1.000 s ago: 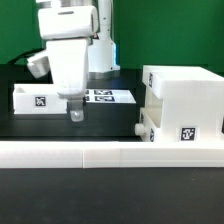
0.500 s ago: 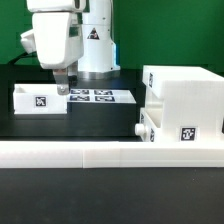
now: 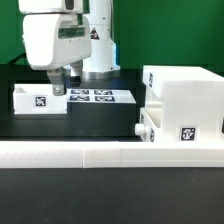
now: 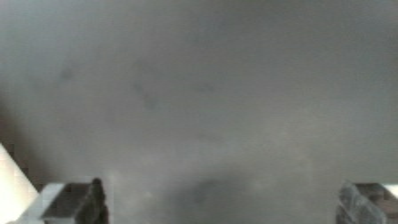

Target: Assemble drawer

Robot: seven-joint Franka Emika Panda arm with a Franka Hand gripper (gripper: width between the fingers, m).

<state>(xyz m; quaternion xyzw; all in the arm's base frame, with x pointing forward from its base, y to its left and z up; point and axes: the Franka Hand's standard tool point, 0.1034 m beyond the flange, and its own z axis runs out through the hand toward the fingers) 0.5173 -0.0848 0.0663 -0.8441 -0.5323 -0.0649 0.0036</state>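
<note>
Two parts of the white plastic drawer unit are lying well apart on the black table (image 3: 110, 122). At the exterior view's left, a small open-topped white plastic tray (image 3: 38, 101) is sitting upright, showing one square black-and-white tag on its near wall. The robot's white two-finger gripper (image 3: 59, 88) is hanging at the tray's right end, pointing downward; whether it is touching the rim cannot be told. In the wrist view the gripper (image 4: 217, 200) is showing its dark fingertips (image 4: 71, 202) at opposite sides, the jaws standing wide apart with only a blurred grey surface between them. Just to the right of the tray, the thin flat white marker board (image 3: 95, 97) is lying on the table. At the exterior view's right, the boxy white plastic housing (image 3: 185, 95) is standing near the front, carrying a tag low on its near face. A long low white rail (image 3: 110, 153) is running across the whole foreground.
</note>
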